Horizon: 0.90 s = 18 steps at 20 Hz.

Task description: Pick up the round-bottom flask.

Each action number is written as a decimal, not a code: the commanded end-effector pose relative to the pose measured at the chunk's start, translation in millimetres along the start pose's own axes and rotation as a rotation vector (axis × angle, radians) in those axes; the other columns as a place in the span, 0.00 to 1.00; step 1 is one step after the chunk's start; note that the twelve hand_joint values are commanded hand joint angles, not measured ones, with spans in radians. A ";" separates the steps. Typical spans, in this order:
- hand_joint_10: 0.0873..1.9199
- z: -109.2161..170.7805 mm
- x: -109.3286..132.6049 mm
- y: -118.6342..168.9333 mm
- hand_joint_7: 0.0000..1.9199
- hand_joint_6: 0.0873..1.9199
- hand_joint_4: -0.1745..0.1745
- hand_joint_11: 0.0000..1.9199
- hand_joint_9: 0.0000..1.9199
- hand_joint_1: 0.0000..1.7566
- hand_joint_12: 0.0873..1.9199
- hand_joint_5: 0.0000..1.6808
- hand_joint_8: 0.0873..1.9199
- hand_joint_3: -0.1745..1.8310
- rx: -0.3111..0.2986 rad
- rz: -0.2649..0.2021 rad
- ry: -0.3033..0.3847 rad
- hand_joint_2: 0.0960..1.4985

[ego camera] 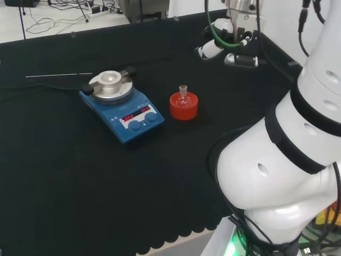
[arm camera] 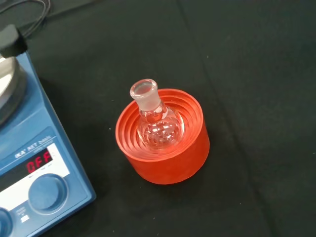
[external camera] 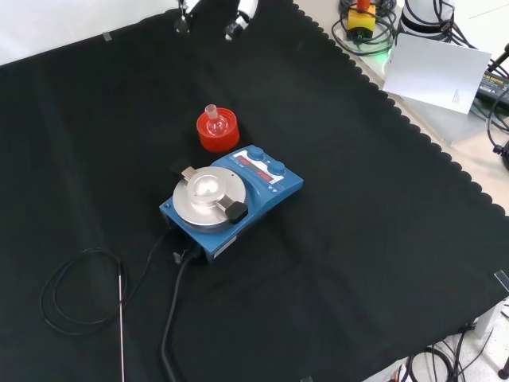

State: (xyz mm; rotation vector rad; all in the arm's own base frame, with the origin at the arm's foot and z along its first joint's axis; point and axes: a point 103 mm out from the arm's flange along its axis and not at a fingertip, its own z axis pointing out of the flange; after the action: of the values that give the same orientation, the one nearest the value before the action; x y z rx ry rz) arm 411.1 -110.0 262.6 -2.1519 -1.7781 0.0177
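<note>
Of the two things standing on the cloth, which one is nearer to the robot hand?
The red stand with the flask; the blue hotplate sits farther away.

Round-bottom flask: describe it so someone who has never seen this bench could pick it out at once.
Find the blue hotplate with the round metal top, mid-cloth. In the head view, just right of it and apart from it, stands a red ribbed ring. The flask sits in that ring, neck up: a small clear glass bulb with a short open neck, the one glass piece plainly visible among blue, metal and red things.
</note>
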 end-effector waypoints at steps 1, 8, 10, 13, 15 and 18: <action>0.34 20.1 4.1 44.5 0.09 0.00 0.42 0.01 0.18 0.43 0.73 0.28 0.33 0.36 -0.008 -0.019 0.011 0.48; 0.35 38.3 5.1 65.0 0.09 0.00 0.41 0.01 0.18 0.47 0.73 0.29 0.33 0.41 -0.008 -0.005 0.007 0.41; 0.35 44.9 5.0 69.9 0.08 0.00 0.41 0.01 0.17 0.48 0.74 0.29 0.33 0.42 0.009 -0.003 0.023 0.39; 0.35 53.8 6.5 76.1 0.07 0.00 0.41 0.01 0.16 0.49 0.74 0.30 0.32 0.43 0.013 0.000 0.019 0.37; 0.35 58.3 6.2 80.1 0.06 0.00 0.41 0.01 0.16 0.49 0.74 0.31 0.32 0.43 0.020 0.002 0.014 0.37; 0.35 63.8 6.3 83.9 0.06 0.00 0.40 0.01 0.16 0.50 0.74 0.31 0.32 0.43 0.023 0.007 0.011 0.37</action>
State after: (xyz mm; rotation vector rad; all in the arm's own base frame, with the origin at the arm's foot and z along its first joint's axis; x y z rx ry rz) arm 463.2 -102.3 192.6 -2.1278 -1.7594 0.0469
